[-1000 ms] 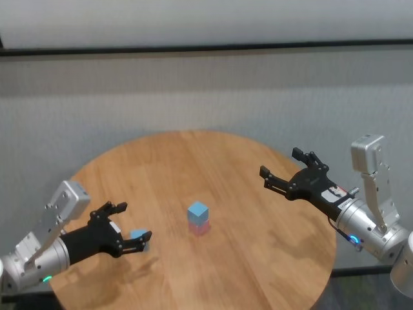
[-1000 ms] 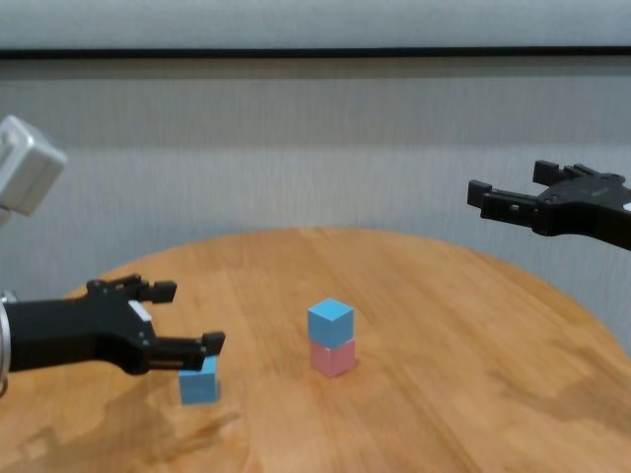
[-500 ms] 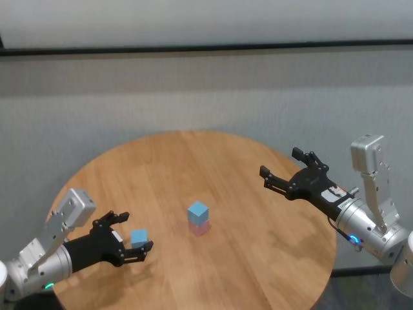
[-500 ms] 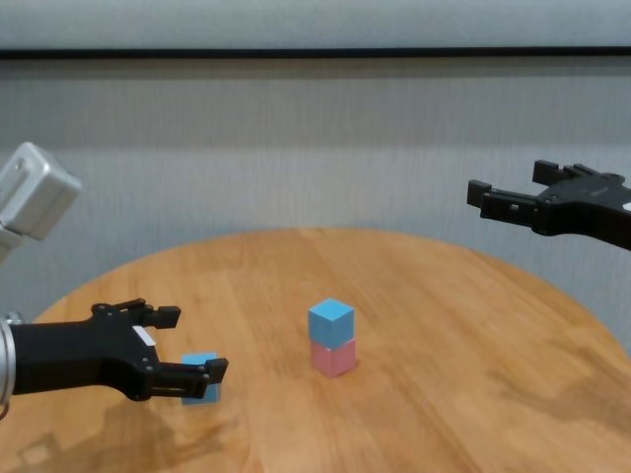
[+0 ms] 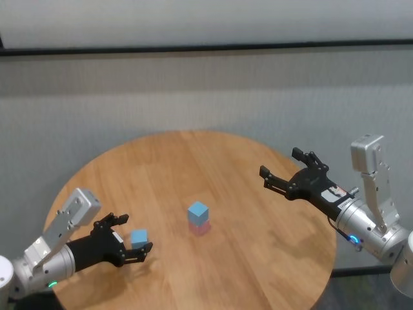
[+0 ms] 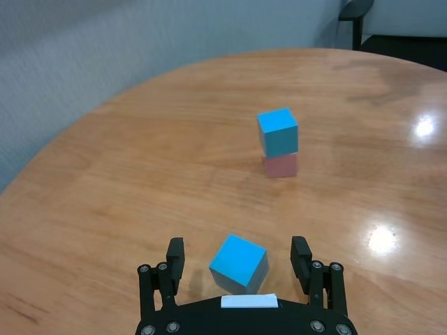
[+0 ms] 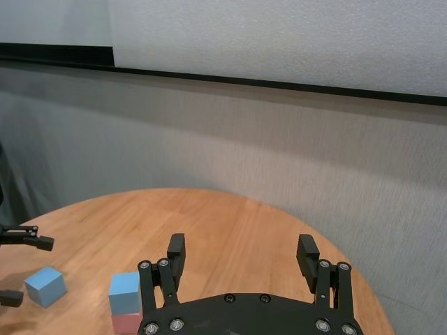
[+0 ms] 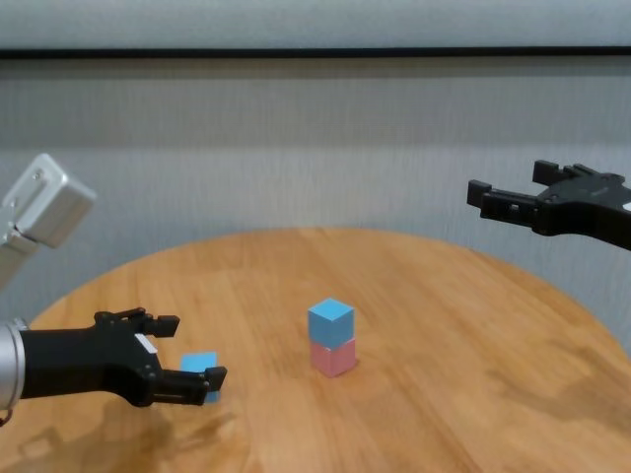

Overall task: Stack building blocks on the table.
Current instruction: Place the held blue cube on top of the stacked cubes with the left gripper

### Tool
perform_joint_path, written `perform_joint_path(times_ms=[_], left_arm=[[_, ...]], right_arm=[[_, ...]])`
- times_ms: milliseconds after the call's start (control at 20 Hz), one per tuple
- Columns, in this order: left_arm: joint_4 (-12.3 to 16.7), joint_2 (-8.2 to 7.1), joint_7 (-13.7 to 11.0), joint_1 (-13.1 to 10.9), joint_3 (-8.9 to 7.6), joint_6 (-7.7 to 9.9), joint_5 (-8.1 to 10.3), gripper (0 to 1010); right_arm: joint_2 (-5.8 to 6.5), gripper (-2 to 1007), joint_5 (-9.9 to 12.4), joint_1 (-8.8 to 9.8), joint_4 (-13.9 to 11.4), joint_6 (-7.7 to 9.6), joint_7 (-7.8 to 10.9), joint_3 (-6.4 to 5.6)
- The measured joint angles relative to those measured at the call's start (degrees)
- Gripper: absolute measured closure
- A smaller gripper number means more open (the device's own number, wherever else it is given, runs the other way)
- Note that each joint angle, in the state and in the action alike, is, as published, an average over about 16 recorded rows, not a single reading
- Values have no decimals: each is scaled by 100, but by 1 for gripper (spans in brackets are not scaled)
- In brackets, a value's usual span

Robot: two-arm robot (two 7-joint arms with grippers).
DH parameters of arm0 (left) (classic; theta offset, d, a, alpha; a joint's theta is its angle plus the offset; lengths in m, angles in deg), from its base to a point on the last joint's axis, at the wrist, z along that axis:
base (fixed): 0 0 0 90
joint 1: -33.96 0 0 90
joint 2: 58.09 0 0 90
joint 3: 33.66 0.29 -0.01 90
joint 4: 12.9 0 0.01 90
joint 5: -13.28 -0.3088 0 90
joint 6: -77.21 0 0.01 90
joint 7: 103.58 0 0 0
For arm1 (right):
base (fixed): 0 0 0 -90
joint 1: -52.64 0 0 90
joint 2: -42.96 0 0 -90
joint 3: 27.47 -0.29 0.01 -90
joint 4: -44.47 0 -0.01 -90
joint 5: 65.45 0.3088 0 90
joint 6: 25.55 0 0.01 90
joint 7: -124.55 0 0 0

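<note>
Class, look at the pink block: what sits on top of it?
A light blue block sits on the pink block, turned slightly askew. It hides the pink block's top face.

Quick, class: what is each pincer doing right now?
Left pincer: open, straddling the loose blue block on the table, not gripping it.
Right pincer: open, empty, raised above the table.

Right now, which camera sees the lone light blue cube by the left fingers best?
The left wrist view: the lone light blue matte cube sits close, unblocked, between the left gripper's open fingers. Head and chest views show it small, partly hidden by the fingers; the right wrist view shows it far off.
</note>
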Motion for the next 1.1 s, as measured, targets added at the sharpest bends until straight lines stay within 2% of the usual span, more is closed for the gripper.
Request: perform_joint_path(times_ms=[550, 1100], left_arm=[[-358, 147, -38, 170, 50, 24, -54, 11], [-525, 242, -69, 250, 84, 55, -47, 11]], right_arm=[[0, 0, 0, 0, 0, 0, 0, 0], [0, 0, 0, 0, 0, 0, 0, 0]])
